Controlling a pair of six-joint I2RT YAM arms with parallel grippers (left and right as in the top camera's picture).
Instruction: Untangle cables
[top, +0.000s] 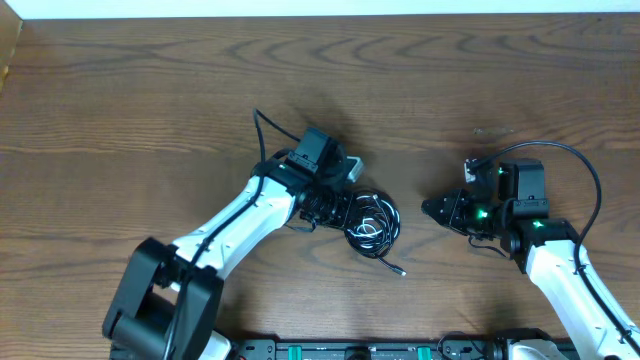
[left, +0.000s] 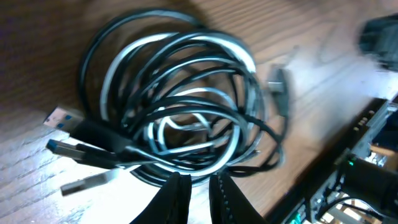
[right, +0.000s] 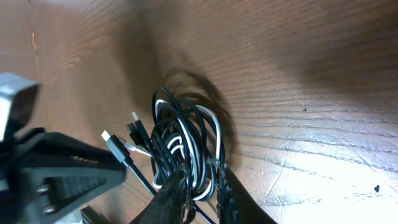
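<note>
The cables lie in one tangled coil (top: 372, 222) on the wooden table, thin black loops wound through white ones (left: 233, 50). Several plugs (left: 62, 117) stick out at the coil's side, and one black end (top: 400, 270) trails toward the front. My left gripper (top: 343, 211) sits at the coil's left edge; in the left wrist view the left gripper (left: 199, 182) has its jaws nearly together with the coil's edge showing between them. My right gripper (top: 426, 208) hovers just right of the coil, apart from it. Seen from the right wrist, the right gripper (right: 200, 177) is narrow, and the coil (right: 186, 143) shows through the gap beyond.
A small clear scrap (top: 492, 131) lies at the back right. The black base rail (top: 350, 350) with green lights runs along the front edge. My left arm (right: 56, 168) fills the lower left of the right wrist view, close to the coil.
</note>
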